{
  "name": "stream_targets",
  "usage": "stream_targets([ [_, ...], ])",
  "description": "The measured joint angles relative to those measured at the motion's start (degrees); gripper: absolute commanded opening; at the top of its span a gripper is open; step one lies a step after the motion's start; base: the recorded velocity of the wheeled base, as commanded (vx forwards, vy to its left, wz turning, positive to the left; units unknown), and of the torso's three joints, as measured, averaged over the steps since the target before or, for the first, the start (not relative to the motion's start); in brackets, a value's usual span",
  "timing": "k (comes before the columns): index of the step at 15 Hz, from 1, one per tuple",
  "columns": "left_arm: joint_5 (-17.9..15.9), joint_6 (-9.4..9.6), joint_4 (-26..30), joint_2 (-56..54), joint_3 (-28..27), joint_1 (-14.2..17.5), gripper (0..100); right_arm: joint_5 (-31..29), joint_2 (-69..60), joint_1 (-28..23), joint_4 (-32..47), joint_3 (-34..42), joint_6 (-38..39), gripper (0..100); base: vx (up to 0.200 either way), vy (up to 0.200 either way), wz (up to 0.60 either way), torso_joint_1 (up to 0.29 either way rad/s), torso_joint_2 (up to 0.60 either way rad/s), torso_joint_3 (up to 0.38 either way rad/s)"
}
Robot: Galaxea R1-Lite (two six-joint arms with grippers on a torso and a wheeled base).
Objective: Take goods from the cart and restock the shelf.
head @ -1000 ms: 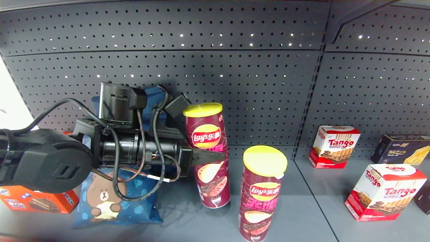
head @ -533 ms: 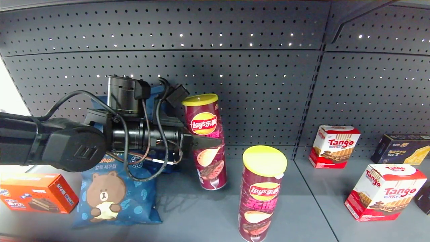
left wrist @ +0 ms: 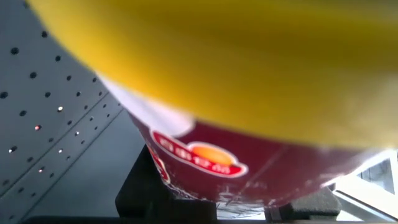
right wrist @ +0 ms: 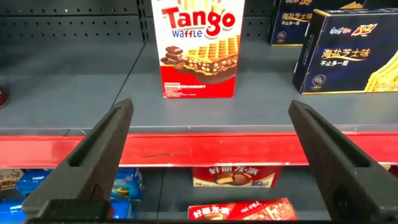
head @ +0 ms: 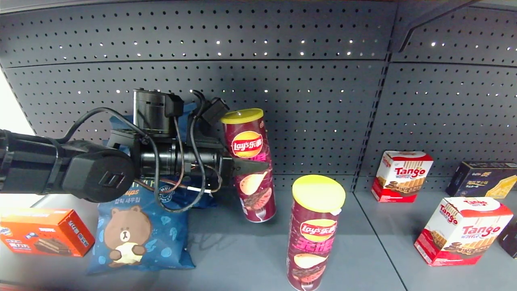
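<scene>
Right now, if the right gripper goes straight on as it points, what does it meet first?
Probably the waffle box standing on the shelf; the open right gripper points at its base, though depth is unclear.

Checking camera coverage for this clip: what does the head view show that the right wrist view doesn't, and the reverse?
Head view adds: the left end effector shut on a chips can held tilted over the shelf, a second can standing upright, a bear-print bag. Right wrist view adds: the open right end effector, the red front edge, boxes on the level below. Shared: the front wafer box on the shelf.
</scene>
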Motion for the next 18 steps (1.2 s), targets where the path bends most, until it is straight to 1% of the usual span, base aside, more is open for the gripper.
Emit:
stream_targets([
  [2,-0.23,-0.07,-0.05,0.57,-1.56,0.35,0,0.0,0.02,0.0,0.0,0.0,0.0,100,0.0,0.0,0.0,0.0,0.0,0.0],
  [5,-0.15,0.52,0.04,1.84,-3.78,0.68,0,0.01,0.02,0.0,0.0,0.0,0.02,100,0.0,0.0,0.0,0.0,0.0,0.0],
  [7,0.1,1.71,0.13,3.17,-5.12,0.44,0,0.0,0.02,0.0,0.0,0.0,0.02,100,0.0,0.0,0.0,0.0,0.0,0.0],
  [8,0.13,2.9,0.2,3.83,-5.32,0.11,0,0.0,0.02,0.0,0.0,0.0,0.0,100,0.0,0.0,0.0,0.0,0.0,0.0],
  [9,0.21,3.71,0.37,4.46,-5.46,-0.12,0,0.01,0.02,0.0,0.02,0.0,0.02,100,0.0,0.0,0.0,0.0,0.0,0.0],
  [11,0.54,4.36,0.68,5.84,-6.03,-0.43,0,0.01,0.02,0.0,0.0,0.0,0.0,100,0.0,0.0,0.0,0.0,0.0,0.0],
  [13,1.67,5.01,1.18,7.57,-7.24,-0.54,0,0.01,0.02,0.0,0.02,0.0,0.02,100,0.0,0.0,0.0,0.0,0.0,0.0],
  [15,2.84,6.5,2.9,9.58,-9.29,-0.65,0,0.01,0.02,0.0,0.0,0.0,0.0,100,0.0,0.0,0.0,0.0,0.0,0.0],
  [16,3.08,7.64,4.5,10.41,-10.14,-0.67,0,0.0,0.02,0.0,0.02,0.0,0.0,100,0.0,0.0,0.0,0.0,0.0,0.0],
  [18,3.22,10.61,8.44,11.93,-12.81,-0.67,0,0.0,0.02,0.0,0.0,0.0,0.02,100,0.0,0.0,0.0,0.0,0.0,0.0],
])
